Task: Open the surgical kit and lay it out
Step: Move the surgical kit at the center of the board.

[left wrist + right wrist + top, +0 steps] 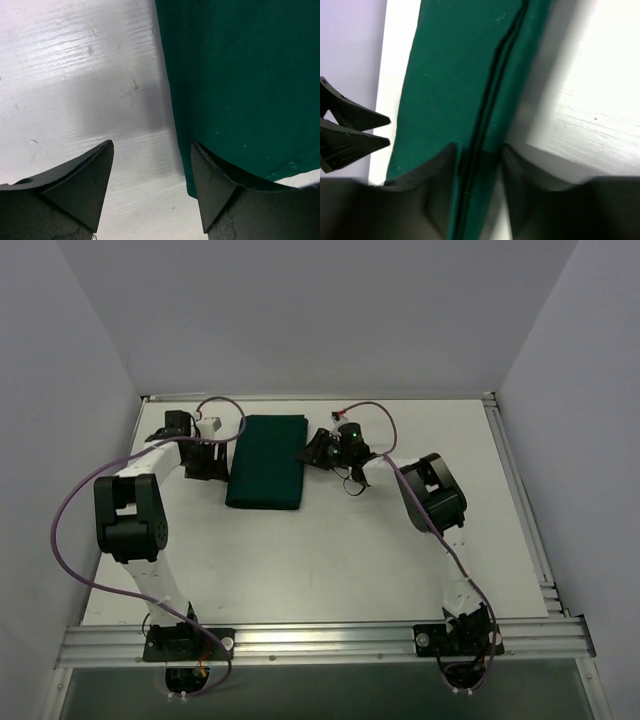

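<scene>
The surgical kit (265,462) lies at the back middle of the table as a folded dark green cloth bundle, still wrapped, so the tray and instruments are hidden. My left gripper (222,455) sits low at its left edge. In the left wrist view it (152,143) is open over bare table, and its right finger meets the edge of the green cloth (240,75). My right gripper (308,452) is at the bundle's right edge. There its jaws (479,146) straddle the layered fold of the cloth (450,75), one finger over the cloth and one on the table side, with a thin gap showing.
The white table (330,550) is walled by grey panels at the back and both sides. An aluminium rail (320,640) along the near edge carries both arm bases. Purple cables loop off each arm. The left gripper's fingers (350,135) show beyond the bundle in the right wrist view.
</scene>
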Available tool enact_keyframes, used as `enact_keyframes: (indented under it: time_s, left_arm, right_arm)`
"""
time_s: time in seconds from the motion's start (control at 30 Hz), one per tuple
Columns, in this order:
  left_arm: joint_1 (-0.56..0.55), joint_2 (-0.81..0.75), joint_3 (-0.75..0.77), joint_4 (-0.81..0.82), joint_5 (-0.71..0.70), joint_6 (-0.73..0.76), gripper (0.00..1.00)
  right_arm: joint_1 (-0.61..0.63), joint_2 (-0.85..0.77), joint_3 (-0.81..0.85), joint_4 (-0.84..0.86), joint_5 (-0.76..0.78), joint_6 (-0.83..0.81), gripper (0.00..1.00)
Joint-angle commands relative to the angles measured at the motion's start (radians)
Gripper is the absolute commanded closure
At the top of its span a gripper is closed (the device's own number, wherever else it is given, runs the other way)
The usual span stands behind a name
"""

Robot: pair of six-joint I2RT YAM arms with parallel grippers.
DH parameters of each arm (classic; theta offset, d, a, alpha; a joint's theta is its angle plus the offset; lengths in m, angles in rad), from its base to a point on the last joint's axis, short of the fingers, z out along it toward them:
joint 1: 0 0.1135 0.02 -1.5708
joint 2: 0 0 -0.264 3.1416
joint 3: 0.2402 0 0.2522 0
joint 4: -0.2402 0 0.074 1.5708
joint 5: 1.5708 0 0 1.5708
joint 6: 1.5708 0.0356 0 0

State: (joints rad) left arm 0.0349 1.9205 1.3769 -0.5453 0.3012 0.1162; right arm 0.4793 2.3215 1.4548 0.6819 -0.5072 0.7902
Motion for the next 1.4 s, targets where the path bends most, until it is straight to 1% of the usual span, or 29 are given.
enact_keyframes:
  time_s: [0.0,0.03,0.07,0.13,0.17,0.23,0.37,0.4,0.5,0.53,0.6,0.63,0.67,0.73,0.77,0.83,0.87,0.9,0.97,1.03,1.07,1.17,1.23,1.37]
  left_arm:
    - [0.017,-0.077,-0.004,0.024,0.009,0.007,0.28]
    - [0.023,-0.084,-0.006,0.021,0.01,0.007,0.28]
    - [0.026,-0.092,-0.006,0.019,0.01,0.008,0.28]
    - [0.03,-0.116,-0.01,0.016,-0.007,0.019,0.28]
    - [0.03,-0.126,-0.013,0.016,-0.011,0.023,0.28]
    - [0.028,-0.153,-0.022,0.018,-0.017,0.031,0.28]
    - [0.03,-0.184,-0.027,0.012,-0.011,0.037,0.27]
    - [0.03,-0.19,-0.026,0.007,-0.007,0.037,0.27]
    - [0.026,-0.204,-0.03,0.001,-0.004,0.04,0.27]
    - [0.026,-0.206,-0.032,0.001,0.001,0.04,0.27]
    - [0.025,-0.21,-0.036,0.004,0.009,0.037,0.27]
    - [0.023,-0.212,-0.041,0.014,0.013,0.036,0.27]
    - [0.02,-0.212,-0.042,0.019,0.018,0.034,0.27]
    - [0.01,-0.207,-0.045,0.022,0.019,0.036,0.27]
    - [0.007,-0.204,-0.042,0.022,0.019,0.037,0.27]
    - [0.007,-0.199,-0.038,0.012,0.019,0.039,0.27]
    - [0.008,-0.199,-0.039,0.01,0.018,0.04,0.27]
    - [0.007,-0.204,-0.041,0.01,0.018,0.042,0.27]
    - [0.007,-0.21,-0.048,0.015,0.018,0.043,0.27]
    - [0.007,-0.212,-0.052,0.022,0.029,0.042,0.27]
    - [0.007,-0.212,-0.052,0.022,0.032,0.04,0.27]
    - [0.002,-0.202,-0.047,0.022,0.036,0.039,0.27]
    - [0.002,-0.195,-0.044,0.019,0.033,0.039,0.27]
    - [0.002,-0.192,-0.044,0.018,0.036,0.037,0.27]
  right_arm:
    - [0.001,-0.019,-0.011,0.033,-0.022,0.006,0.69]
    - [-0.005,-0.028,-0.031,0.033,-0.024,0.0,0.74]
    - [-0.01,-0.037,-0.042,0.033,-0.027,-0.012,0.83]
    - [-0.022,-0.076,-0.069,0.016,-0.037,-0.037,0.92]
    - [-0.039,-0.091,-0.097,0.002,-0.039,-0.067,1.0]
    - [-0.062,-0.138,-0.131,-0.027,-0.053,-0.092,1.0]
    - [-0.148,-0.227,-0.253,-0.047,-0.122,-0.135,1.0]
    - [-0.187,-0.269,-0.299,-0.064,-0.138,-0.175,1.0]
    - [-0.263,-0.352,-0.346,-0.217,-0.192,-0.284,1.0]
    - [-0.278,-0.37,-0.346,-0.329,-0.198,-0.374,1.0]
    - [-0.312,-0.411,-0.337,-0.441,-0.208,-0.46,1.0]
    - [-0.347,-0.418,-0.323,-0.529,-0.205,-0.512,1.0]
    - [-0.366,-0.422,-0.315,-0.559,-0.205,-0.522,0.99]
    - [-0.396,-0.421,-0.297,-0.602,-0.217,-0.528,0.94]
    - [-0.4,-0.421,-0.287,-0.617,-0.22,-0.536,0.85]
    - [-0.4,-0.424,-0.269,-0.674,-0.211,-0.555,0.75]
    - [-0.401,-0.435,-0.254,-0.689,-0.203,-0.575,0.64]
    - [-0.401,-0.442,-0.245,-0.743,-0.167,-0.583,0.58]
    - [-0.403,-0.471,-0.211,-0.769,-0.101,-0.591,0.5]
    - [-0.403,-0.487,-0.188,-0.763,-0.006,-0.573,0.49]
    - [-0.398,-0.496,-0.168,-0.754,0.015,-0.563,0.49]
    - [-0.374,-0.493,-0.146,-0.725,0.107,-0.536,0.51]
    - [-0.352,-0.478,-0.133,-0.708,0.148,-0.522,0.54]
    - [-0.346,-0.421,-0.11,-0.696,0.171,-0.499,0.57]
